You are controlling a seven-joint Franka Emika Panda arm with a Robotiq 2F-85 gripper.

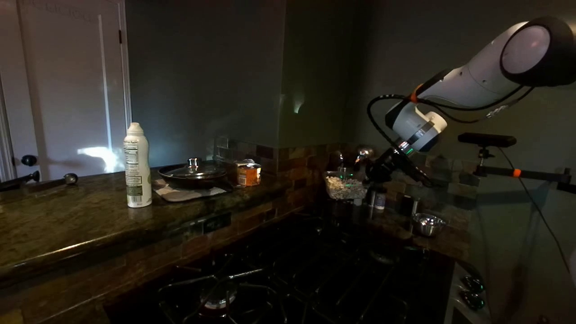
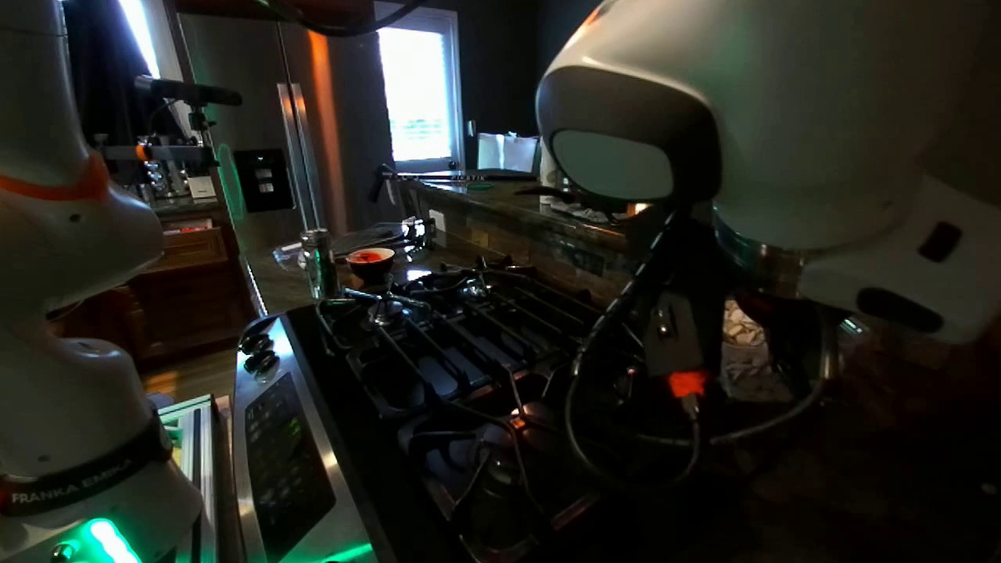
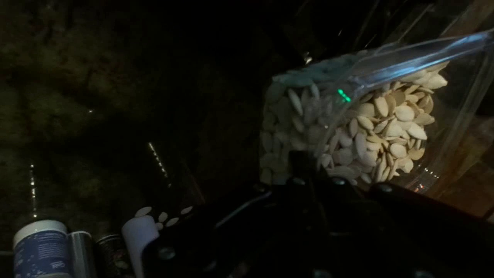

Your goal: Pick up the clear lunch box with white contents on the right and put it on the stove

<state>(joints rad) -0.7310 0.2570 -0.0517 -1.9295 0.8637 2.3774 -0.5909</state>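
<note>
The clear lunch box (image 1: pixel 344 188) holds whitish flat seeds and is at the counter's back corner, beyond the stove. It fills the right of the wrist view (image 3: pixel 370 131), and part of it shows behind the arm in an exterior view (image 2: pixel 745 356). My gripper (image 3: pixel 314 168) has its dark fingers close together with the box's near wall between them. The gripper also shows beside the box in an exterior view (image 1: pixel 373 174). I cannot tell whether the box touches the counter. The black stove with grates shows in both exterior views (image 1: pixel 342 265) (image 2: pixel 446 356).
Small jars (image 1: pixel 380 200) (image 3: pixel 42 247) and loose seeds (image 3: pixel 163 217) are near the box. A metal bowl (image 1: pixel 428 224) stands by the stove. A white bottle (image 1: pixel 138 168), lidded pan (image 1: pixel 192 174) and orange container (image 1: pixel 249 175) are on the raised counter. A bowl (image 2: pixel 371 264) is past the stove.
</note>
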